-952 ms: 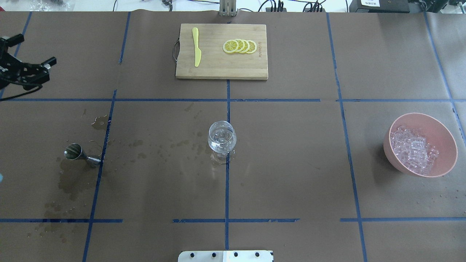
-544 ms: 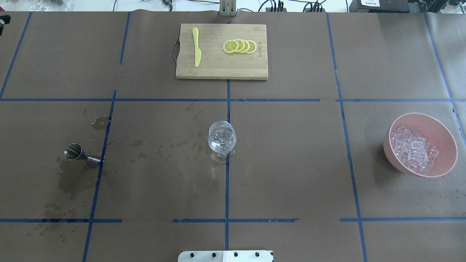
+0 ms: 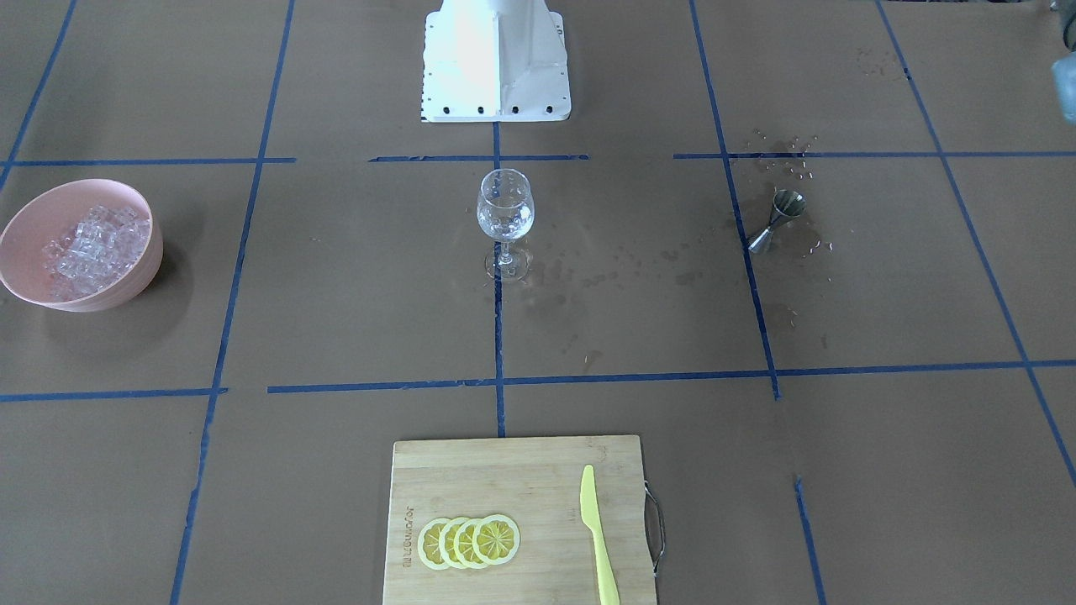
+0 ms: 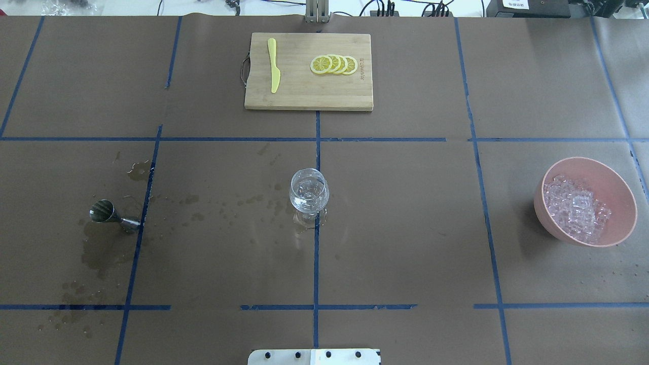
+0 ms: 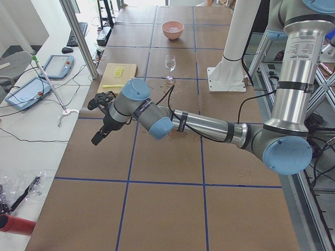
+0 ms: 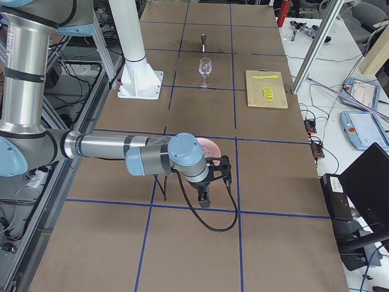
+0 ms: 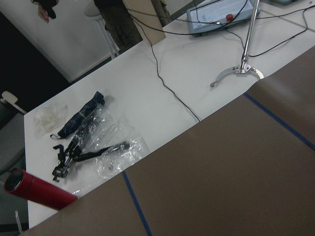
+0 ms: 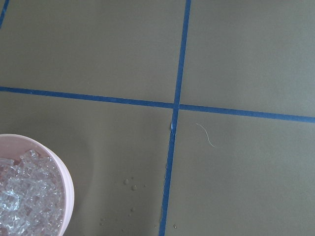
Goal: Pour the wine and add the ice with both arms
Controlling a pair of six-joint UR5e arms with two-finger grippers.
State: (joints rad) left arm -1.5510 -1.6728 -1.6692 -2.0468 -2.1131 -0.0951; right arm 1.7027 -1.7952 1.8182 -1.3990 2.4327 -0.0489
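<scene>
Brown-papered table [image 4: 405,228], blue tape grid. Stemmed glass [image 4: 309,190] upright at centre; no wine to be seen in it. Ice [image 4: 575,208] heaped in pink bowl [image 4: 624,197], robot's right side. Left pincer [image 5: 99,123] hovers well apart from glass; right pincer [image 6: 214,182] hovers near bowl. Spread or pressed together: cannot tell for either.

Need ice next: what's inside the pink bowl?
A heap of clear ice cubes fills the pink bowl. The cubes cover its bottom, so anything beneath stays hidden.
</scene>
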